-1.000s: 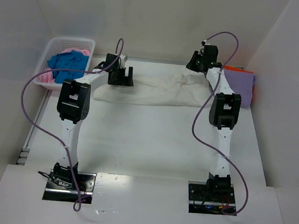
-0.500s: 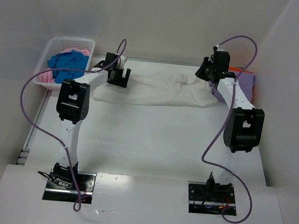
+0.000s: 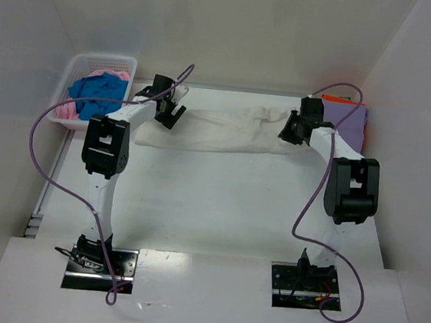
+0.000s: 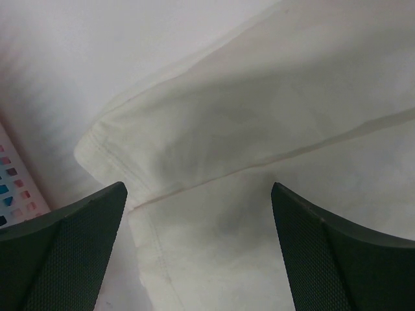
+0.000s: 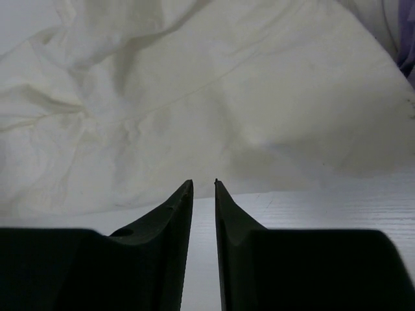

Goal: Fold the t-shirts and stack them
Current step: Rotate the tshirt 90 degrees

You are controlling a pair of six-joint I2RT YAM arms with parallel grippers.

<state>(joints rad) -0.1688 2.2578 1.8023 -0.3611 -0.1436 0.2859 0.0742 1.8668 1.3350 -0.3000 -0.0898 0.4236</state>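
- Black fingers of the right gripper stood almost pressed together. A thin slit showed between them with nothing in it, low over the bare table at the near edge of the cream t-shirt, at its right end.
- A second before, that gripper was farther back; it had since swung out to the right and come nearer. I judged the straightening finished and a fresh grip for the fold due next.
- The left gripper hung spread wide above the shirt's left sleeve hem, holding nothing. It had turned noticeably and hardly travelled.
- The cream shirt lay as one long band across the far half of the table, rumpled towards the right.
- Counted: two grippers and five shirts. One was cream. Far right, one purple t-shirt lay on one orange t-shirt. Far left, one basket held one blue t-shirt over one pink t-shirt.
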